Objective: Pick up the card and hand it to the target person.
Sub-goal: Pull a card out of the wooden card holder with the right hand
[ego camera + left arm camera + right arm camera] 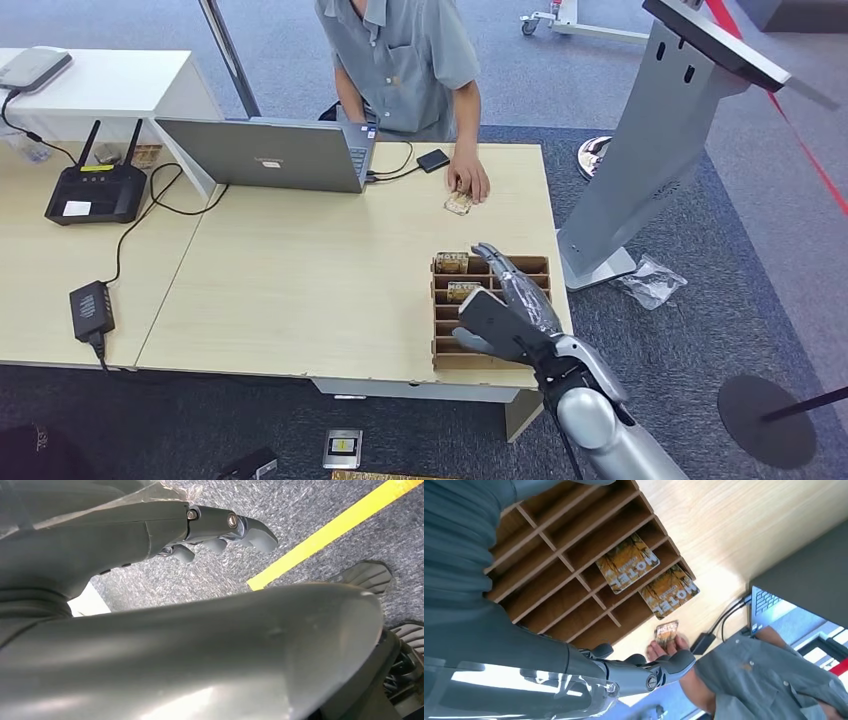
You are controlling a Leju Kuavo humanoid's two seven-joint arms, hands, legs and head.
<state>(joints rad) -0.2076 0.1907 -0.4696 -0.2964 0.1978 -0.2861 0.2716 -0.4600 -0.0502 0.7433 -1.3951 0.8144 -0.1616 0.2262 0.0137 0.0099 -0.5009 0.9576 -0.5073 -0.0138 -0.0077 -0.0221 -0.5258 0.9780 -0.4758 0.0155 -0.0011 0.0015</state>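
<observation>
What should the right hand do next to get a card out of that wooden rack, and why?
Probably lower the right hand toward the nearer motel card. The hand hovers over the wooden rack with its fingers apart and nothing in them, and two cards stand in the rack's far slots. The person's hand rests on a third card on the table, so that one is likely already delivered.
</observation>
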